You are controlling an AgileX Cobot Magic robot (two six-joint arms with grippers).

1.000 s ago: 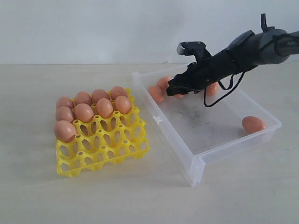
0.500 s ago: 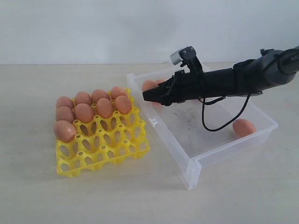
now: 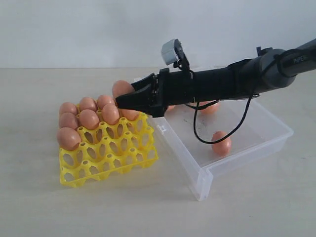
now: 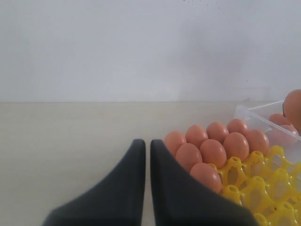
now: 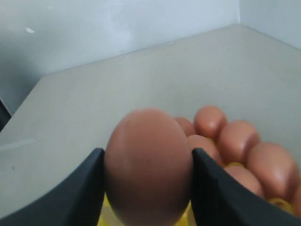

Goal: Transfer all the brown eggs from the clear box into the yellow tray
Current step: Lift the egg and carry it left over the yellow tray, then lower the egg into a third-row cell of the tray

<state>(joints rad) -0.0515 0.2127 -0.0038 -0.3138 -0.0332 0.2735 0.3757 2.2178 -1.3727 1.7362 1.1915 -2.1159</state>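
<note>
My right gripper (image 3: 126, 98) is shut on a brown egg (image 3: 122, 89), holding it just above the far right corner of the yellow tray (image 3: 113, 158). In the right wrist view the held egg (image 5: 148, 165) fills the gap between both black fingers (image 5: 89, 188). Several brown eggs (image 3: 89, 118) fill the tray's back rows; its front cells are open. The clear box (image 3: 202, 177) lies right of the tray with three loose eggs (image 3: 221, 143) showing inside. My left gripper (image 4: 147, 143) is shut and empty, well above the table; the exterior view does not show it.
The right arm and its dangling black cable (image 3: 197, 133) stretch across the box's far half. Two more loose eggs peek out behind the arm. A pale wall stands behind the beige table (image 3: 49, 207).
The right gripper lifted an egg from the box's far left corner and carried it left over the tray. The box shifted slightly and the loose egg rolled left inside it.
</note>
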